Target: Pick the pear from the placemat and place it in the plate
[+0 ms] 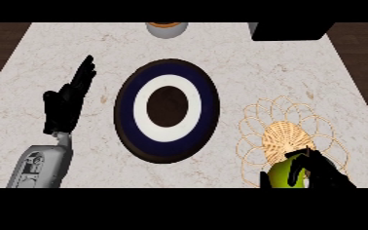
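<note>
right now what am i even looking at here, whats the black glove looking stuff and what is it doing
You are looking steeply down at a kitchen counter from a humanoid robot's head; there is only this one view. The black glove-like shapes are its two hands on grey forearms. The left hand rests open at the view's left, fingers straight, touching nothing. The right hand, at the lower right, has its fingers curled round a green pear, which is held above a woven wicker placemat. In the middle lies a round plate, dark blue with a white ring, with nothing on it. At the far edge are part of a small bowl and a black object, both cut off.
</note>
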`<action>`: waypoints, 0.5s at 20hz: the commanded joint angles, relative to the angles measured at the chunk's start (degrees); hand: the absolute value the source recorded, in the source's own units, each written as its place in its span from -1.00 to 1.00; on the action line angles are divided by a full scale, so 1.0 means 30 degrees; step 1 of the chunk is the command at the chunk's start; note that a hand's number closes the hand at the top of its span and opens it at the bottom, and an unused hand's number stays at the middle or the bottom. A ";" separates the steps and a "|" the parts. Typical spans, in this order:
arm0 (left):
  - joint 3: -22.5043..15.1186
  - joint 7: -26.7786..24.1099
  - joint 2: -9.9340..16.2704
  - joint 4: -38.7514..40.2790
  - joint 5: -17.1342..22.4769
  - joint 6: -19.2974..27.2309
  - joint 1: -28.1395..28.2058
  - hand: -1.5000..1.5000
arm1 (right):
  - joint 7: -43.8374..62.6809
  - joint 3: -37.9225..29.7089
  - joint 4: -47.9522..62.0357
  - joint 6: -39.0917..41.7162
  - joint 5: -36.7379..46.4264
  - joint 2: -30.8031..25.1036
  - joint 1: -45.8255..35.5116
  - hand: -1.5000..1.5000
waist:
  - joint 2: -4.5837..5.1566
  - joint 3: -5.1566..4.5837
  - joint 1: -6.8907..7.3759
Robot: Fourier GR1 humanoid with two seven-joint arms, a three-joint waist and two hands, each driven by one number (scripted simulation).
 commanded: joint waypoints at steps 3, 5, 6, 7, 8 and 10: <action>-0.0846 0.0575 -0.0747 -0.1703 -0.0452 0.0298 0.0758 0.00 | 0.0885 0.2387 -0.1883 0.1245 0.2211 0.1713 -0.2333 1.00 | 0.0071 0.0027 0.0520; -0.0579 0.0519 -0.0583 -0.0628 -0.0568 0.0227 0.0048 0.00 | 0.1978 0.2063 -0.2740 0.3994 0.0953 0.2239 -0.4498 1.00 | 0.0136 0.0017 0.0523; -0.0762 0.0689 -0.0893 -0.0703 -0.0888 0.0550 -0.0012 0.00 | 0.1266 0.2949 -0.1145 0.2171 0.1266 0.2866 -0.3820 1.00 | 0.0121 0.0032 0.0429; -0.0299 0.0515 -0.0331 -0.0315 -0.0324 -0.0245 -0.0290 0.00 | 0.2429 0.3588 -0.0618 0.3100 0.2276 0.4121 -0.5467 1.00 | 0.0140 0.0020 0.0504; 0.0010 0.0656 -0.0061 -0.0791 0.0143 -0.0570 -0.0468 0.00 | 0.3647 0.3195 0.0999 0.2911 0.1553 0.4149 -0.7829 1.00 | 0.0186 0.0015 0.0761; -0.0255 -0.0097 -0.0425 -0.0002 -0.0240 -0.0530 -0.0342 0.00 | 0.3924 0.2046 0.1927 0.3382 -0.0180 0.4189 -0.9236 1.00 | 0.0182 0.0026 0.0586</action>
